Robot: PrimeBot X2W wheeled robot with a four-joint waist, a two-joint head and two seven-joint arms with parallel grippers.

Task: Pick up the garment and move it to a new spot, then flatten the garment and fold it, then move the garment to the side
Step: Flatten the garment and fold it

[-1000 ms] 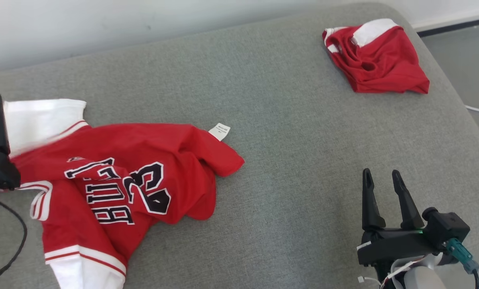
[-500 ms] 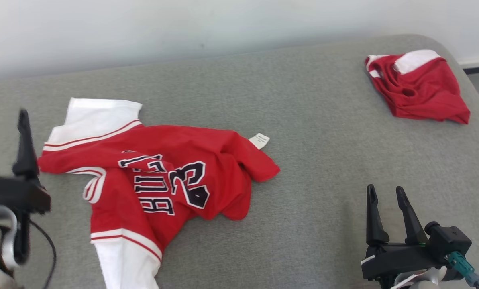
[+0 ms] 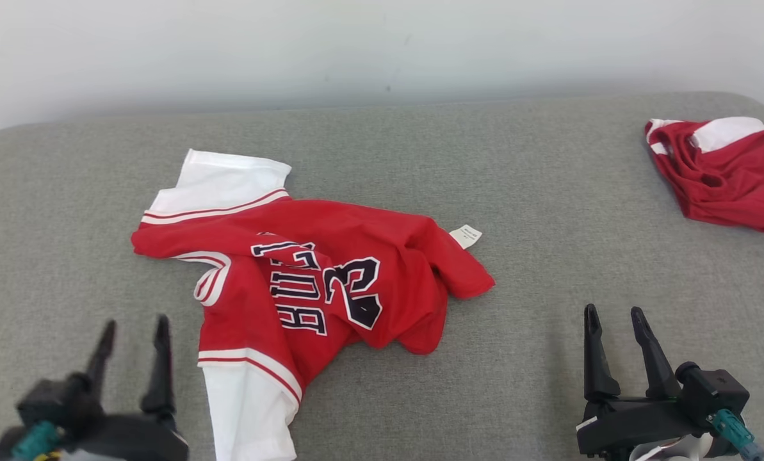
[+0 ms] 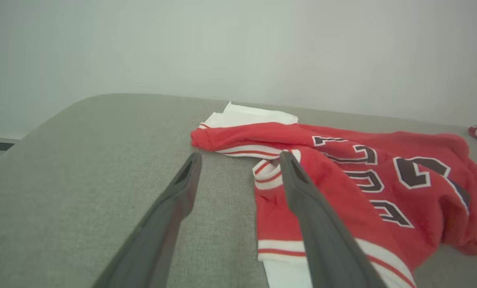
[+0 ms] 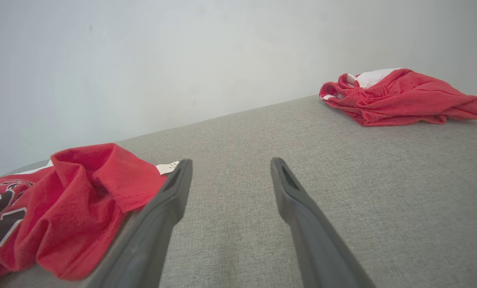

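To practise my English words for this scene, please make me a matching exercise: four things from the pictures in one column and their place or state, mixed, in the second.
1. numbered jersey
2. red bundle
3. white label
4. right end effector

A. far right in the head view, bunched
B. lower right, open, holding nothing
C. centre, crumpled, not flat
D. poking out at the jersey's far edge

Pairs: 1-C, 2-A, 3-D, 4-B.

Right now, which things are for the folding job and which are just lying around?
For the job: crumpled red jersey, left gripper, right gripper.
Just lying about: bundled red garment at far right.
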